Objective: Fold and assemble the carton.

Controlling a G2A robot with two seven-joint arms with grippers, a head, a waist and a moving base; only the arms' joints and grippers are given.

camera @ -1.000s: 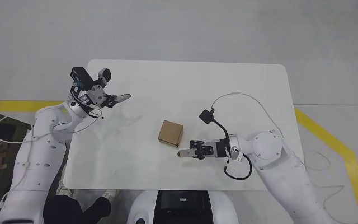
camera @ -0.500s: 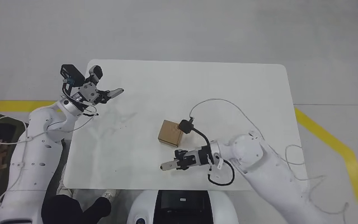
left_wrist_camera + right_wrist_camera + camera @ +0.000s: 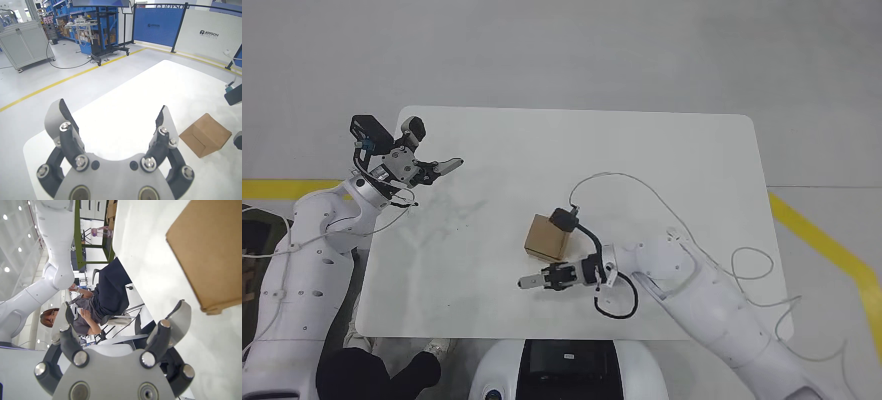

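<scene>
Nearest the robot, right gripper (image 3: 530, 282) lies low over the near strip of the table (image 3: 662, 140), just in front of the carton's near corner. In its wrist view (image 3: 122, 309) the fingers are spread wide with nothing between them. The carton (image 3: 546, 238) stands near the table's middle, apart from both claws. From the left wrist view (image 3: 206, 134) it reads as an already erected brown cube, but whether its flaps are tucked cannot be told. Farther off, by the table's left edge, left gripper (image 3: 447, 165) hangs above the surface, spread wide and empty (image 3: 112, 111), well apart from the carton. Judgement: the step is approach or repositioning before any contact. Next the right claw must be brought against a carton face or flap, likely with the left arm coming in to brace. Against 1.0 s ago: the right gripper has swept along the near edge toward the robot's left, passing the carton. The left gripper drew outward, then held. The carton has not shifted.
</scene>
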